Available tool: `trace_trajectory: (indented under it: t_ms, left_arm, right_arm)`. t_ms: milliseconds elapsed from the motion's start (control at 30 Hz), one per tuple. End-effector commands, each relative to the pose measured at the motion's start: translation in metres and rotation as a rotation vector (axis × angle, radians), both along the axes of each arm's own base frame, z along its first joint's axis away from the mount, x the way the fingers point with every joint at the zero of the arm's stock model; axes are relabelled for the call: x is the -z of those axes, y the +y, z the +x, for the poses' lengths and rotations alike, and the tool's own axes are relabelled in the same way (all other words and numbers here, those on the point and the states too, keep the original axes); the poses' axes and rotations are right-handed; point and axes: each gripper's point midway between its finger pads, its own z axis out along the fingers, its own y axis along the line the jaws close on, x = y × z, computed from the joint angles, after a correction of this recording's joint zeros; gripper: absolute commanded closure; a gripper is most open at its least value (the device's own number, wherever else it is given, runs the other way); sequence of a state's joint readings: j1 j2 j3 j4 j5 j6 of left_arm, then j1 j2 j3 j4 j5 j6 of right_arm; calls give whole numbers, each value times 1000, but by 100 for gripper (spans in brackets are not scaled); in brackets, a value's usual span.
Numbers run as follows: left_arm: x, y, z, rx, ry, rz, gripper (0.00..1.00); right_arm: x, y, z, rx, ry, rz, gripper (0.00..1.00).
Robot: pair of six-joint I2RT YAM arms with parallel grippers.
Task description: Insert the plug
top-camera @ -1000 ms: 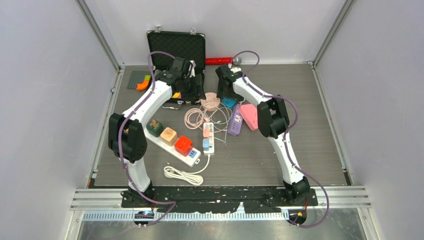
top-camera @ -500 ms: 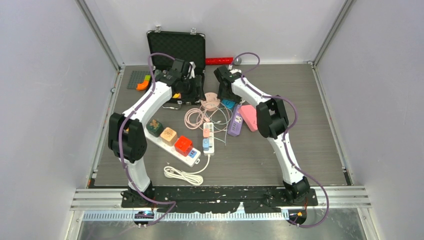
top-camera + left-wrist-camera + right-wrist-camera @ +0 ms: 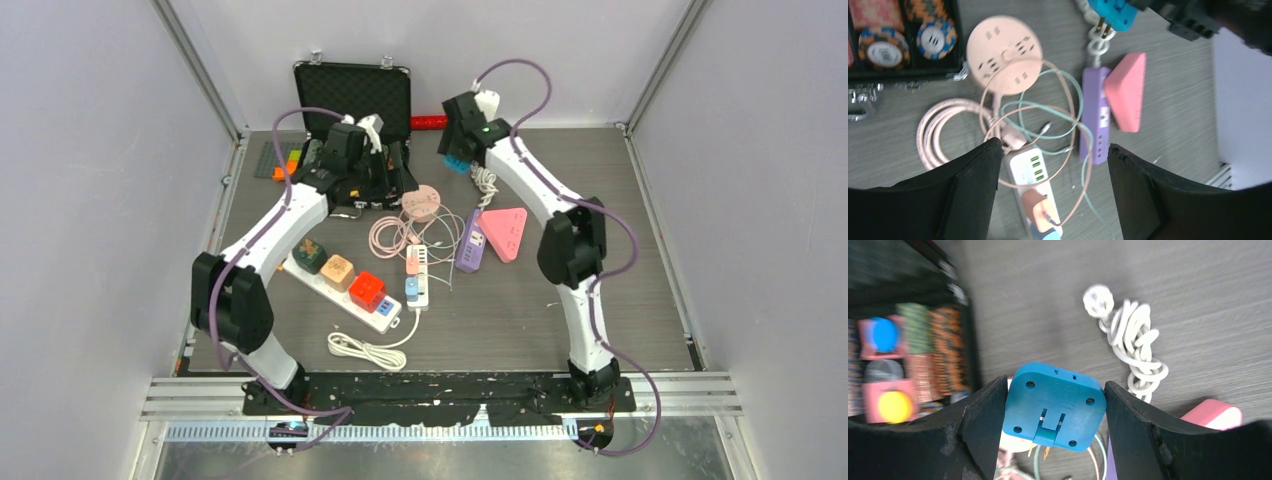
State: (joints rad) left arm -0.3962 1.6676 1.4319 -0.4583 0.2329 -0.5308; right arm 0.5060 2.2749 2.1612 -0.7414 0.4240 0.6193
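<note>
My right end effector [image 3: 1055, 412] is clamped on the plug [image 3: 1054, 405], a finger on each side, prongs facing the desk [image 3: 1198, 285]. The plug is held off the desk, beside the coiled white cord [image 3: 1135, 347] and near the case [image 3: 352, 95]. My left end effector [image 3: 1053, 150] is spread wide and empty, above the white strip [image 3: 1030, 167] and cable tangle. The round socket [image 3: 1004, 55] and purple strip [image 3: 1095, 120] lie beyond it.

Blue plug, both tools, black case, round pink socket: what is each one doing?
blue plug: held off the table, prongs in no socket
right tool: shut on blue plug
left tool: open, holding nothing
black case: lid open
round pink socket: nothing plugged in
</note>
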Motion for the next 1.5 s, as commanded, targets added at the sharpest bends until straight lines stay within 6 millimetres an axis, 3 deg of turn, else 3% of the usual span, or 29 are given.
trace_trajectory:
  t_ms: [0,100,233,267,300,400,433,467,633,833,933,1133,1200,1300,1367,1467]
  left_arm:
    - [-88,-20,14,38,-277,-186,22]
    - [-116,-36,10,73,-364,-255,20]
    - [-139,-57,0,112,-408,-342,20]
    - [-146,-62,-2,116,-425,-369,19]
    - [-149,-65,-3,115,-428,-391,19]
    - [-162,-71,-9,123,-440,-465,19]
    - [-165,-72,-11,128,-448,-484,19]
    - [-169,-74,-14,135,-466,-503,19]
    - [-175,-90,-37,217,-512,-543,19]
    - [-172,-109,-41,237,-487,-582,22]
    - [-178,-111,-36,217,-480,-612,33]
    - [-175,-119,-32,218,-422,-643,78]
    - [-173,-120,-33,226,-408,-643,100]
    - [-173,-119,-37,259,-399,-641,100]
    - [-169,-116,-41,288,-368,-637,100]
    - [-170,-110,-52,352,-321,-664,100]
  right_arm:
    - [-140,-9,-9,14,-260,162,56]
    - [-166,-13,-30,1,-280,216,56]
    - [-189,-14,-62,-23,-274,310,55]
    - [-184,-12,-69,-35,-248,330,55]
    - [-198,-13,-79,-34,-262,375,55]
    - [-200,-8,-102,-63,-234,455,55]
    - [-209,-9,-110,-60,-247,489,55]
    - [-204,-7,-115,-62,-231,502,55]
    - [-218,-9,-137,-61,-243,576,55]
    - [-225,-3,-146,-66,-234,651,55]
    - [-227,2,-149,-76,-221,687,54]
    - [-223,8,-153,-87,-190,719,48]
    - [-220,8,-154,-94,-180,723,39]
    - [-217,7,-158,-150,-184,740,15]
    - [-218,7,-164,-232,-182,759,4]
    - [-220,-7,-167,-360,-262,771,2]
